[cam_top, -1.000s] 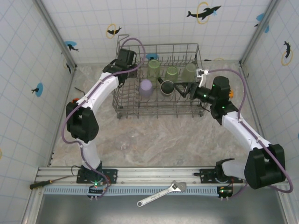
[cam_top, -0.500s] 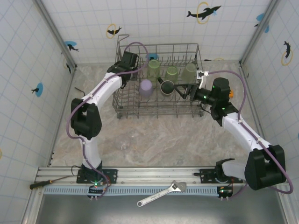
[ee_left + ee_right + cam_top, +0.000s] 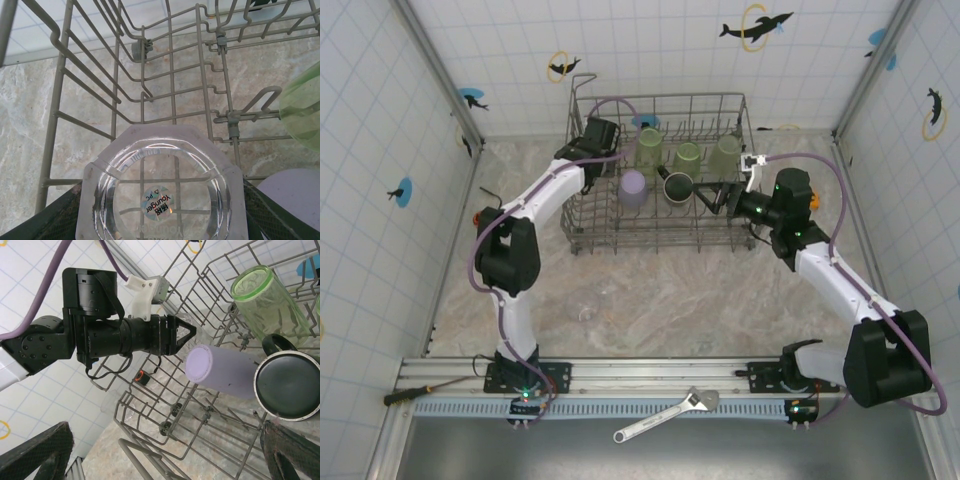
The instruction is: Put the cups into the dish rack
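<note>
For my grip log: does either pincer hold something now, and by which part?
The left pincer holds a clear cup by its opposite side walls. The right pincer is open and holds nothing.

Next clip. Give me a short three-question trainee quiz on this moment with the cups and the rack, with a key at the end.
1. True or false: the lavender plastic tumbler lies inside the grey wire dish rack.
2. What does the left hand hold over the rack's left end?
A. a clear colourless tumbler
B. a silver wrench
C. a screwdriver
3. Fill in: seen from the top camera, the rack holds ___ translucent green tumblers.

Key: 1 true; 2 A; 3 three.
</note>
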Tool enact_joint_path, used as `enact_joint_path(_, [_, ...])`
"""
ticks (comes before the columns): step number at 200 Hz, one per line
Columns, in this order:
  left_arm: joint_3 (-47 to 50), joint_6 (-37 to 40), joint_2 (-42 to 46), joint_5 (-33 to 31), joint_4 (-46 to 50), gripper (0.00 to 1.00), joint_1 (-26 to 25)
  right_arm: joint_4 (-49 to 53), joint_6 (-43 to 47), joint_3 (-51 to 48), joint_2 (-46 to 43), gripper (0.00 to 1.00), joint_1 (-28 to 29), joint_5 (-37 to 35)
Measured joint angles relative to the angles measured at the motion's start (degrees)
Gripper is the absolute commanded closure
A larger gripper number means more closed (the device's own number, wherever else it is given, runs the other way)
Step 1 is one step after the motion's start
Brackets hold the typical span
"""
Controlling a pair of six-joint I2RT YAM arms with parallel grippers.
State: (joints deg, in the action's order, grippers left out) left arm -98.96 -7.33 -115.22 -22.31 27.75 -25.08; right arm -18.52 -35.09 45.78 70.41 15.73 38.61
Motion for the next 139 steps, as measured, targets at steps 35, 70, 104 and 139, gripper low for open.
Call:
enact_joint_path(35, [0.81,-0.15,-0.24,-1.18,-2.08,1.00,0.00,0.00,0.00,0.00,0.00,0.01,0.00,0.02])
enact_joint_path(70, [2.91,-0.44,-0.35,-1.68,-4.07,1.00,0.55,-0.02,-0.02,0.00,0.00,0.01,0.00,0.00])
enact_joint_path(104, [4.11,-0.85,-1.31,-0.83,-4.37,1.00,0.76,-0.02,0.00,0.00,0.00,0.01,0.00,0.00])
enact_joint_path(139, [4.11,-1.70,-1.46,-0.74,-5.05,0.85,0.92,-0.04,-0.04,0.00,0.00,0.01,0.00,0.02])
